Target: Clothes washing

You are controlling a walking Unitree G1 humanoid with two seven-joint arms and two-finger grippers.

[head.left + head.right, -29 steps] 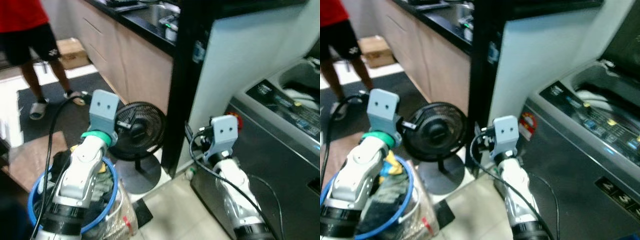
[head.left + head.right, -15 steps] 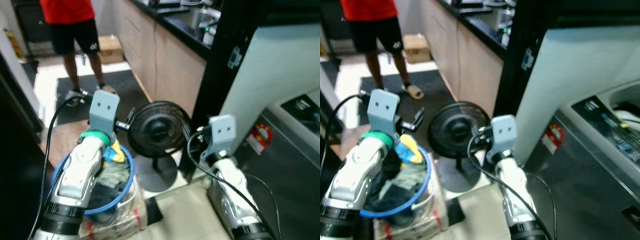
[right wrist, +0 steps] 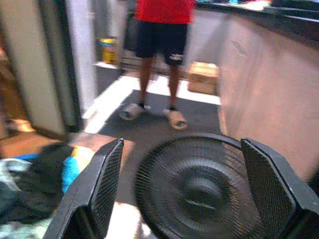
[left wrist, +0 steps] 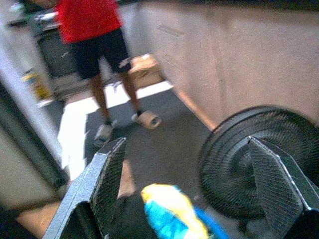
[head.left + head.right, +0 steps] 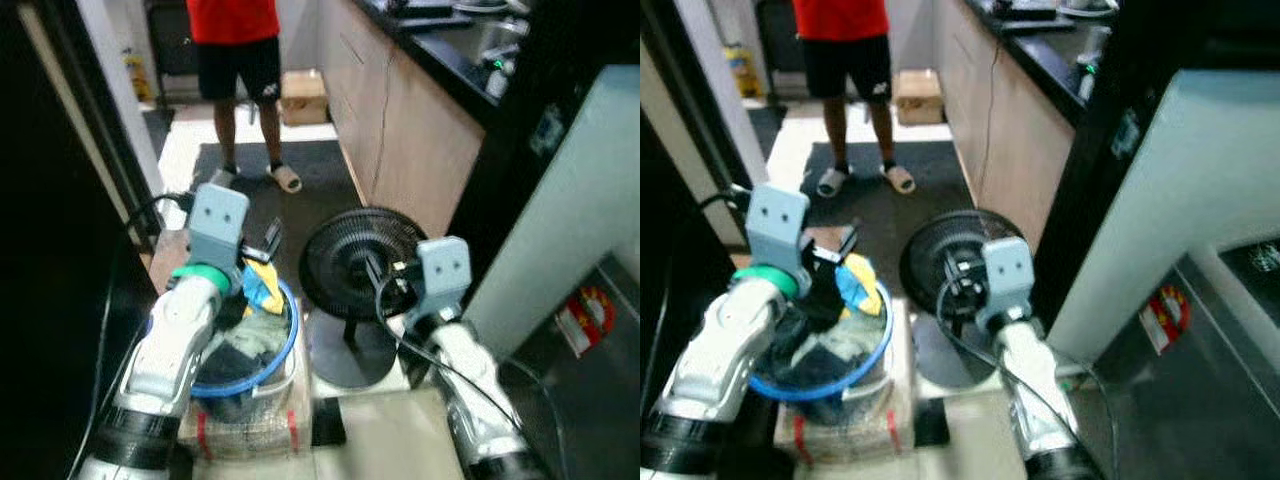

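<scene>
Two pincers are raised, both spread and empty. Left pincer (image 5: 262, 243) is held short of the laundry basket (image 5: 272, 362), clothes (image 5: 240, 335) piled ahead of its tips and lower. Best to move forward over the basket, then drop down and pinch the yellow-blue garment (image 4: 172, 211), probably topmost, w/o snagging the rim. Right pincer (image 3: 179, 199) faces the fan (image 5: 362, 265).

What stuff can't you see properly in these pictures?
- Clothes deep in the laundry basket: the top clothes and the left gripper cover them in the eye views.
- The person: cut off by the top edge.
- Washing machine: its top is cut off by the right edge.
- Red sticker: too small to read.
- Fan: blurred in the wrist views.
</scene>
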